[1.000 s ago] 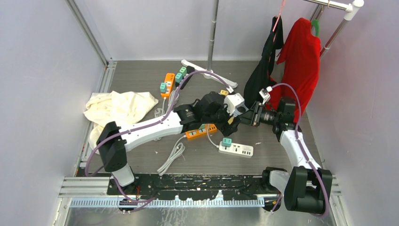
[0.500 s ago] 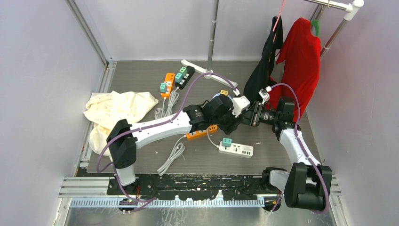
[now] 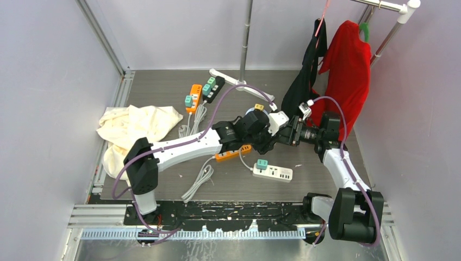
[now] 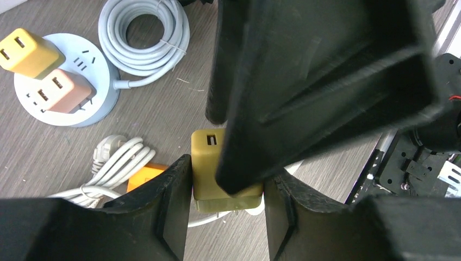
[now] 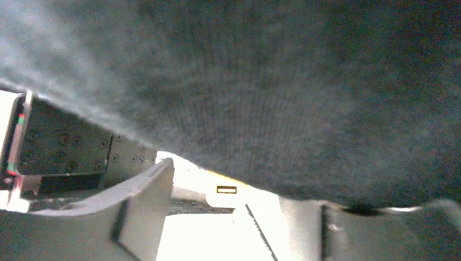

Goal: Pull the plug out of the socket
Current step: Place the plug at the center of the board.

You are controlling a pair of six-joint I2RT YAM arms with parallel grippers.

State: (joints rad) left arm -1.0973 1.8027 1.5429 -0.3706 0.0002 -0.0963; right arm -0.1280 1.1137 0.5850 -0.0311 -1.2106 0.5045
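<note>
In the left wrist view an olive-yellow plug sits between my left gripper's two black fingers, both touching its sides. Its metal pins hang bare above the table, in no socket. A big blurred black part covers the plug's upper right. From the top, my left gripper and right gripper meet tip to tip above the table. In the right wrist view a blurred dark mass fills most of the picture. My right gripper has its fingers apart. The plug's USB slot shows between them, with a gap beside one finger.
A round socket with a yellow and an orange plug lies beside a coiled grey cable. Below the grippers lie an orange strip and a white strip with a teal plug. A cream cloth lies left, and hanging clothes are back right.
My left arm has come down a little beside the right gripper, and its fingers have closed onto the plug. The right arm has hardly moved.
</note>
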